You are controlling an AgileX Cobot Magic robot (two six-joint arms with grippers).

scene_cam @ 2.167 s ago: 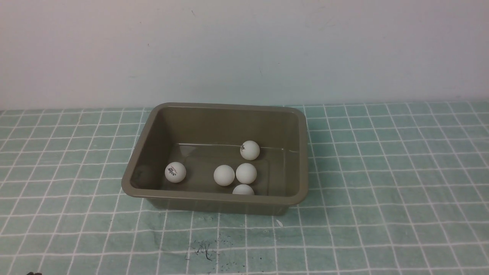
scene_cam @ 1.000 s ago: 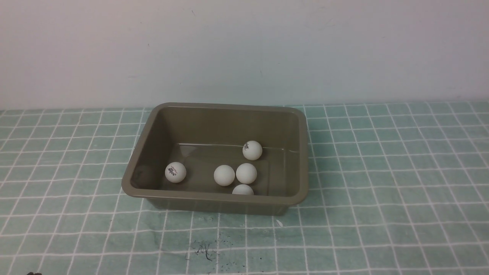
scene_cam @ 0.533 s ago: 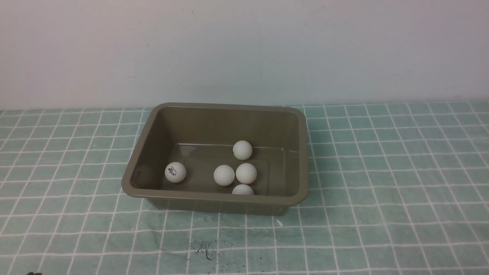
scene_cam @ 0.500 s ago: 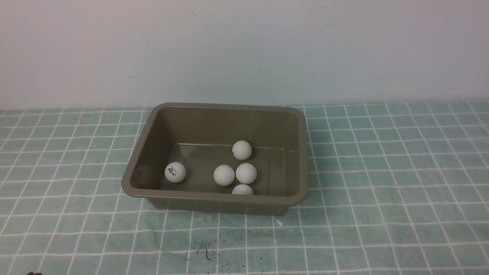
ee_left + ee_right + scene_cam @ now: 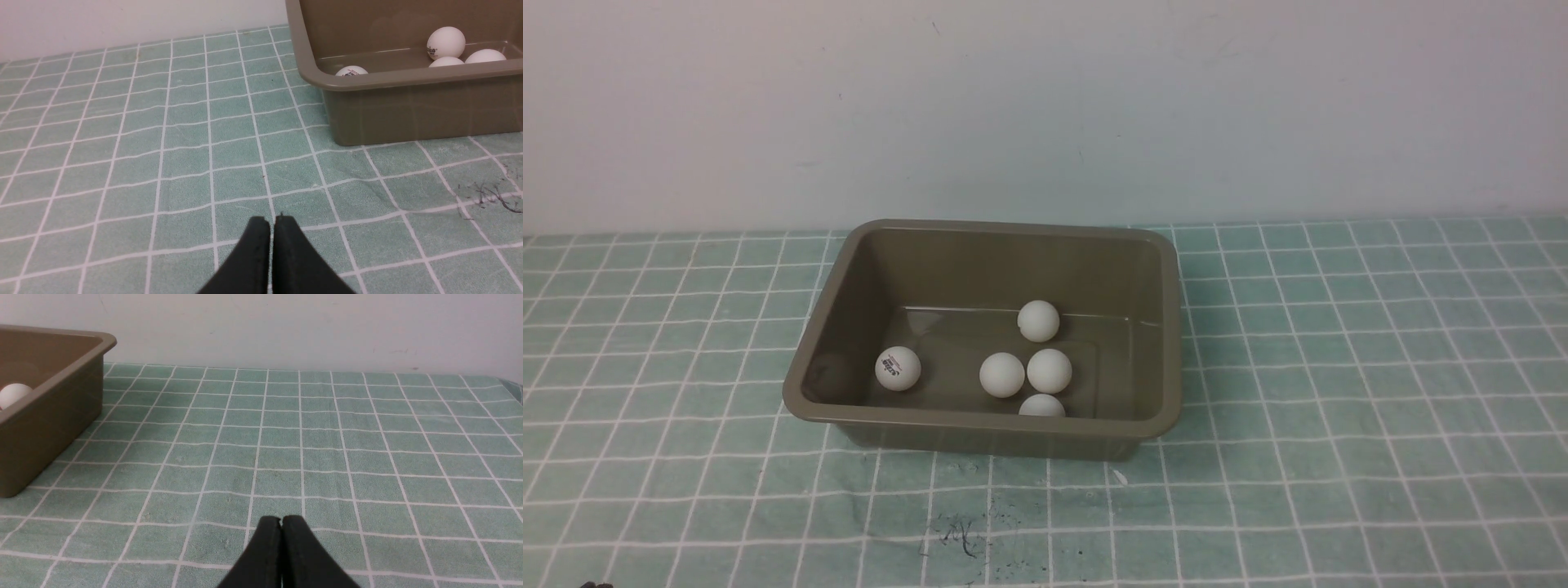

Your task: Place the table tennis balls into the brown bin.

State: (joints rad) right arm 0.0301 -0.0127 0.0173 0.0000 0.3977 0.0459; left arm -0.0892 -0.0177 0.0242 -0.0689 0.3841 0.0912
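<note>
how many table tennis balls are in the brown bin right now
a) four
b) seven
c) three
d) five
d, since the front view shows a ball with a printed logo near the left end of the brown bin and four more towards its middle and right, one of them partly hidden behind the near rim.

Left end effector (image 5: 270,222) matte black; right end effector (image 5: 281,522) likewise; tapered tips.
</note>
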